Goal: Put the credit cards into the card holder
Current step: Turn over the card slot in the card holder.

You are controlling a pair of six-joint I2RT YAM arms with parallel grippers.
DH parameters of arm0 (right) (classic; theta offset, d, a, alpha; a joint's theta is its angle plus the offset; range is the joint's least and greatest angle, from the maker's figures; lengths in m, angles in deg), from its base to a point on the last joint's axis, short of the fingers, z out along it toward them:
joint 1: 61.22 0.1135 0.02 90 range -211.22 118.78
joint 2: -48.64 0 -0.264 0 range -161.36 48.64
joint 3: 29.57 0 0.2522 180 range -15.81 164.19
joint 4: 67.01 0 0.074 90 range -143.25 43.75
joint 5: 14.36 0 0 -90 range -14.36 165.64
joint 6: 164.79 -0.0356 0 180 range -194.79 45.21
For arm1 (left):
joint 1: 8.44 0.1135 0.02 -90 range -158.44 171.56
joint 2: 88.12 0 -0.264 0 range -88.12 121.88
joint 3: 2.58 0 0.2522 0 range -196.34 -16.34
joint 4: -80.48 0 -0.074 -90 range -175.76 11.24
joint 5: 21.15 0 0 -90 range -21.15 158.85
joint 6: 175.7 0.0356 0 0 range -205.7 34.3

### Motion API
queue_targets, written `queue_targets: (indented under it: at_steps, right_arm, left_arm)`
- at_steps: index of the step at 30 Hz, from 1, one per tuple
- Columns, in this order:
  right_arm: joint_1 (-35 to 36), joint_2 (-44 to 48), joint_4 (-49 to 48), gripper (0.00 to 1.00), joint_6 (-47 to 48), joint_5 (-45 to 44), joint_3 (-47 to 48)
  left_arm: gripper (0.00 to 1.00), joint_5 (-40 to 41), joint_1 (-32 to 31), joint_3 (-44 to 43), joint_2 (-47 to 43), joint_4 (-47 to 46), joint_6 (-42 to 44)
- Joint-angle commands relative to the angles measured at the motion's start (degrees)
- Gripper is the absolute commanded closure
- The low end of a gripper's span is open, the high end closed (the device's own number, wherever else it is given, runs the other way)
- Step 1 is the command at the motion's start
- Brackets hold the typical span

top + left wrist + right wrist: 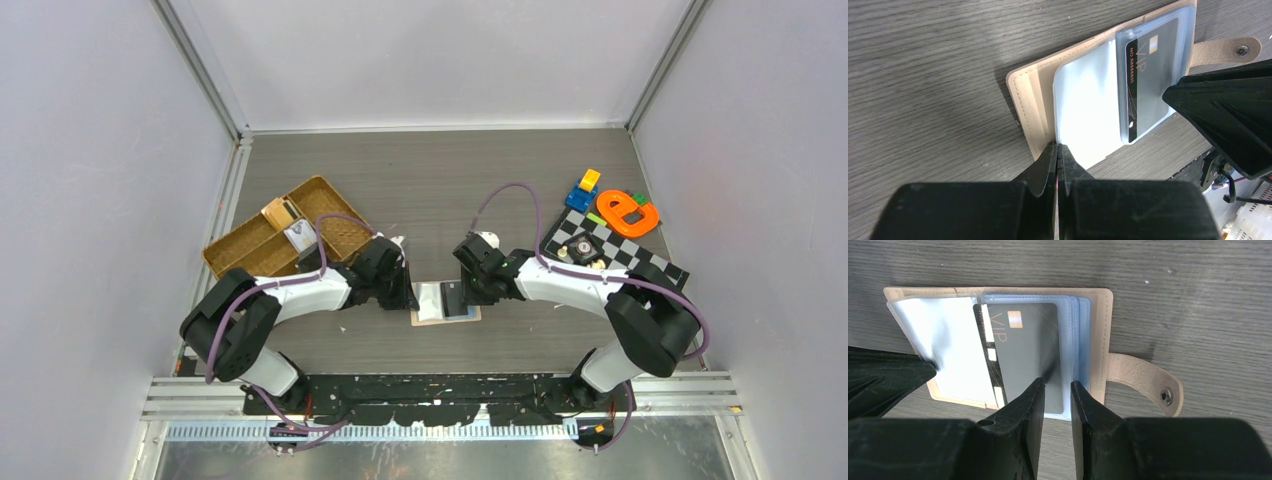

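Top external view, left to right: a wicker tray (240, 256) holding small items sits at the table's left. The left gripper (411, 296) and right gripper (462, 292) face each other low over the open holder (437, 305). It lies flat on the dark wood-grain table (430, 180) at center, just ahead of the arm bases. A checkered mat (650, 266) lies well off to the right, with an orange letter toy (628, 213) and a blue-and-yellow block (584, 190) at its far end.

Left wrist view: the left gripper's fingers are pressed together on the near corner of a clear sleeve (1083, 110), a pale page raised off the holder's beige cover. Just right of it, a grey card (1150, 75) marked "VIP" sits inside another clear pocket. The snap tab (1228, 50) sticks out past the holder's edge.

Right wrist view: the grey card fills the holder's middle pocket, with a black strip along its left side. Blue-tinted pocket edges are stacked just to its right; whether they hold a card cannot be told. The right gripper's fingers stand a narrow gap apart, tips at the card's near edge, and nothing shows clamped between them. The tab, with its metal snap, lies flat on the table at right.
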Motion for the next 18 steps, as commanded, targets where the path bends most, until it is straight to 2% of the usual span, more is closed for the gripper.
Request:
queue_targets:
  at_steps: [1, 7, 13, 18]
  right_arm:
    - [-0.2, -0.99, -2.17, 0.69, 0.05, 0.13, -0.03]
    - [-0.2, -1.99, -2.05, 0.69, 0.06, 0.36, -0.02]
    - [-0.2, -2.67, -7.33, 0.69, -1.05, 8.95, -1.11]
    - [-0.2, -1.17, -9.85, 0.69, -2.18, 12.36, -1.8]
  left_arm:
    - [1.0, 0.3, 0.23, 0.68, -1.29, -0.13, 0.96]
    - [1.0, 0.32, 0.25, 0.71, -1.34, -0.18, 0.98]
    - [1.0, 0.26, 0.28, 0.84, -1.17, -0.33, 0.9]
    - [1.0, 0.37, 0.28, 0.97, -1.32, -0.23, 0.9]
